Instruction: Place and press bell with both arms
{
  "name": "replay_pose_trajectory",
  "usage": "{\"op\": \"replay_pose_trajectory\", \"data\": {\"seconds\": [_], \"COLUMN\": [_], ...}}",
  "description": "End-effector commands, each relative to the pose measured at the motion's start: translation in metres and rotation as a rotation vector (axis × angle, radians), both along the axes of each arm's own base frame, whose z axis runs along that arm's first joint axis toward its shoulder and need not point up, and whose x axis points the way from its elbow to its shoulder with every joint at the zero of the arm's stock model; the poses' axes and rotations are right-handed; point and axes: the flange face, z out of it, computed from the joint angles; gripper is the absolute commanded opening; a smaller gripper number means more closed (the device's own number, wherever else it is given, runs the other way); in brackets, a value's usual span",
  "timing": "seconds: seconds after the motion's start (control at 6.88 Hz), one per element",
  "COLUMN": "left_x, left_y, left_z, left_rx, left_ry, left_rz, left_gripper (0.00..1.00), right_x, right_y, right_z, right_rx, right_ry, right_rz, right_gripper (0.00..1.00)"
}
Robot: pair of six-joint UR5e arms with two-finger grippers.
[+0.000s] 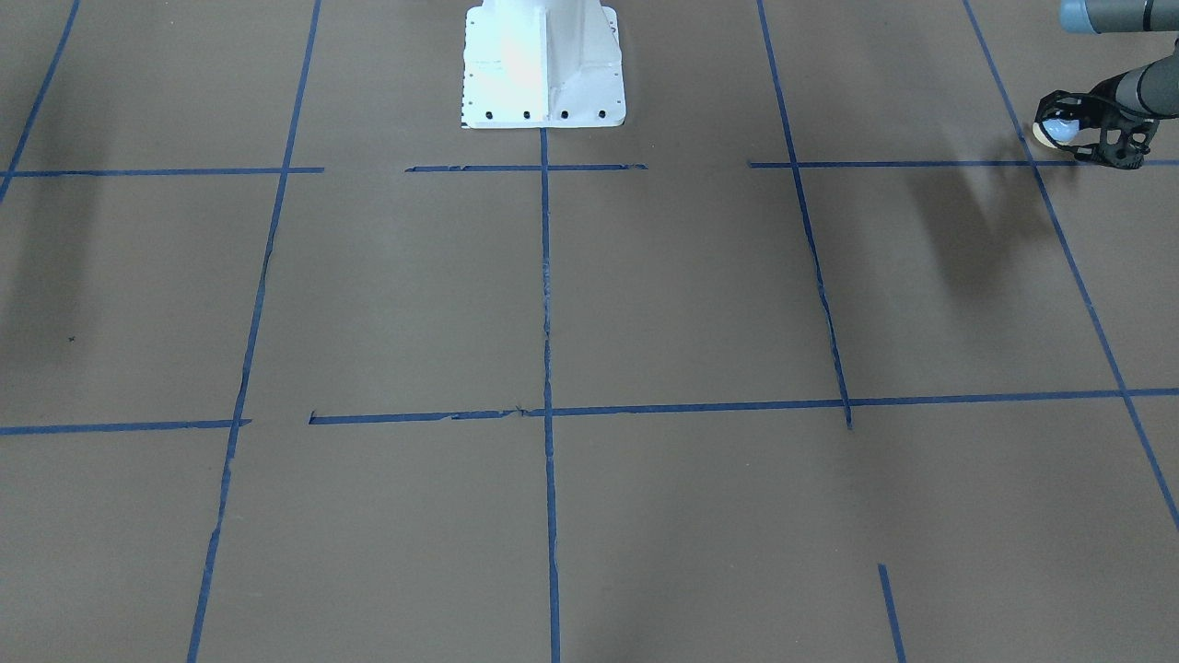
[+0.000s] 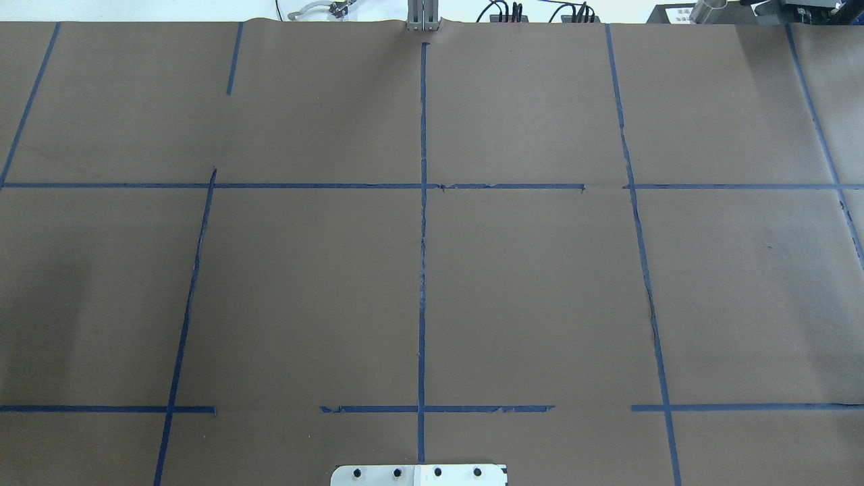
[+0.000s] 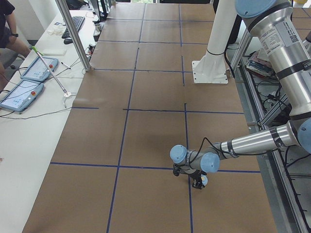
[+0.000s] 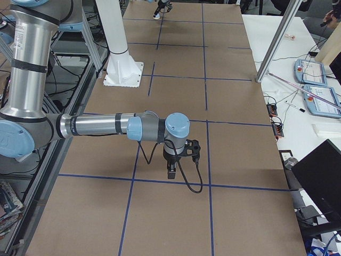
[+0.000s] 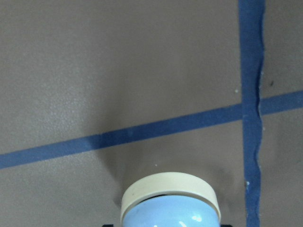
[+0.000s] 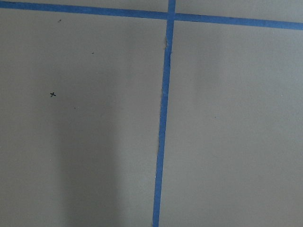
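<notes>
My left gripper [image 1: 1073, 131] is closing around the bell [image 1: 1058, 129] — cream rim leading, blue dome toward my wrist — low over the paper-covered table [image 1: 645, 304], near a blue tape crossing [image 5: 251, 111]. My right gripper [image 4: 170, 169] hangs well apart; whether its jaws are parted I cannot tell.

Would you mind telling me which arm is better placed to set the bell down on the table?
Left. The left gripper is closing around the bell on the table, so it probably need only lift it and set it down. The right gripper hangs at the table's opposite end, far from the bell.
</notes>
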Motion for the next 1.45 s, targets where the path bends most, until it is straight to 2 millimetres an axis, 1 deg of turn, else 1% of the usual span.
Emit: {"op": "replay_pose_trajectory", "data": {"seconds": [0.0, 0.15, 0.29, 0.44, 0.58, 0.73, 0.87, 1.02, 1.16, 1.31], "left_x": [0.004, 0.006, 0.002, -0.024, -0.041, -0.051, -0.060, -0.056, -0.045, -0.034], "left_y": [-0.006, -0.015, -0.022, -0.041, -0.059, -0.072, -0.101, -0.132, -0.169, -0.203], "left_z": [-0.011, -0.034, -0.053, -0.070, -0.089, -0.119, -0.150, -0.171, -0.201, -0.224], "left_rx": [0.021, 0.055, 0.085, 0.120, 0.165, 0.217, 0.272, 0.304, 0.318, 0.323], "left_ry": [0.015, 0.042, 0.060, 0.074, 0.089, 0.107, 0.123, 0.139, 0.156, 0.167], "left_rz": [-0.004, -0.017, -0.049, -0.168, -0.252, -0.305, -0.386, -0.426, -0.479, -0.503], "left_gripper": [0.41, 0.36, 0.36, 0.33, 0.31, 0.30, 0.27, 0.27, 0.25, 0.24], "right_x": [0.001, 0.001, 0.001, 0.001, 0.001, 0.001, 0.001, 0.001, 0.001, 0.000], "right_y": [0.002, 0.002, 0.006, 0.008, 0.008, 0.008, 0.008, 0.007, 0.007, 0.006], "right_z": [-0.007, -0.010, -0.016, -0.015, -0.016, -0.021, -0.033, -0.037, -0.041, -0.040], "right_rx": [0.014, 0.021, 0.031, 0.029, 0.030, 0.038, 0.054, 0.063, 0.069, 0.068], "right_ry": [0.001, 0.000, 0.000, 0.000, 0.000, -0.001, -0.005, -0.006, -0.008, -0.005], "right_rz": [0.000, -0.001, -0.001, -0.001, 0.000, 0.002, 0.011, 0.011, 0.011, 0.010], "right_gripper": [1.00, 1.00, 1.00, 1.00, 1.00, 1.00, 1.00, 1.00, 1.00, 1.00]}}
